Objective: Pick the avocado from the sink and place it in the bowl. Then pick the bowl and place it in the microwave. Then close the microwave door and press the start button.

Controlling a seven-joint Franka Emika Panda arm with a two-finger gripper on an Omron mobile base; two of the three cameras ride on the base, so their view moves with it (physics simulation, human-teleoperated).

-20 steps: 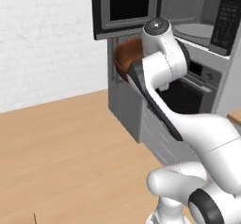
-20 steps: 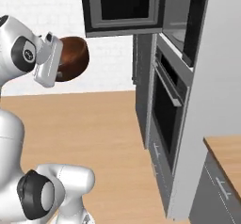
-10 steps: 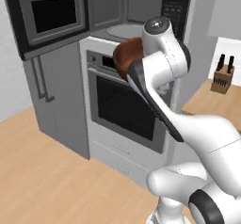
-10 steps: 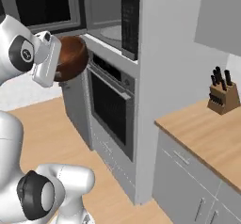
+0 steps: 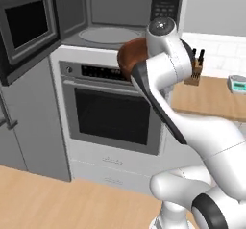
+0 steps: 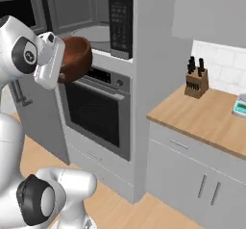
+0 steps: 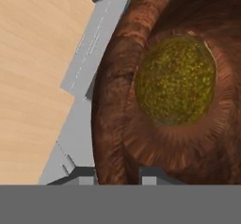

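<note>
My gripper (image 7: 117, 175) is shut on the thick rim of the dark reddish-brown wooden bowl (image 7: 117, 100), one finger inside and one outside. The olive-green avocado (image 7: 175, 81) lies in the bowl's bottom. I hold the bowl (image 5: 129, 55) tilted at chest height, still short of the open microwave (image 5: 108, 16) and its glass turntable (image 5: 108, 34). The microwave door (image 5: 26, 23) stands swung out to the left. In the right base view the bowl (image 6: 77, 55) sits against my hand before the microwave (image 6: 81, 16) and its black keypad strip (image 6: 120, 19). The sink is out of view.
A built-in oven (image 5: 113, 112) with a black glass door sits right under the microwave. To the right runs a wooden counter (image 6: 206, 117) with a knife block (image 6: 196, 79) and a small scale (image 5: 237, 83). Grey cabinet fronts flank the oven over a wooden floor.
The whole picture has shifted, so the base has turned: the microwave and oven now face me, with the counter to the right. The bowl stays in my grip.
</note>
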